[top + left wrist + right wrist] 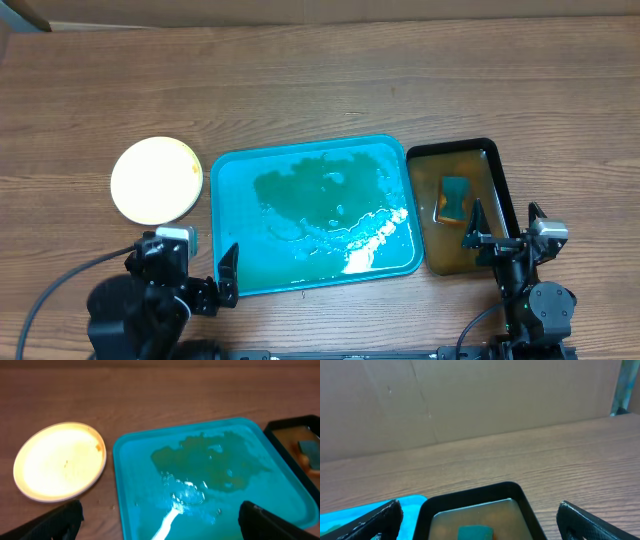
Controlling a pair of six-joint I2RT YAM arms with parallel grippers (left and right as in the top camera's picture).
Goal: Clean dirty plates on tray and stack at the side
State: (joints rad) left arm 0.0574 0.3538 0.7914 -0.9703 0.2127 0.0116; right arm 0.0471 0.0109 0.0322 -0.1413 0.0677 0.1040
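The turquoise tray lies in the middle of the table, holding only a film of wet, murky water and no plates. To its left a pale round plate rests on the wood, with a small orange speck near its rim. I cannot tell whether other plates lie under it. My left gripper hovers open over the tray's near left corner, with nothing between its fingers. At the near end of the black tray my right gripper also stands open and empty.
A black tray of brownish water sits right of the turquoise one, with a teal sponge in it. The sponge and the black rim lie between my right fingers' line. A cardboard wall backs the table.
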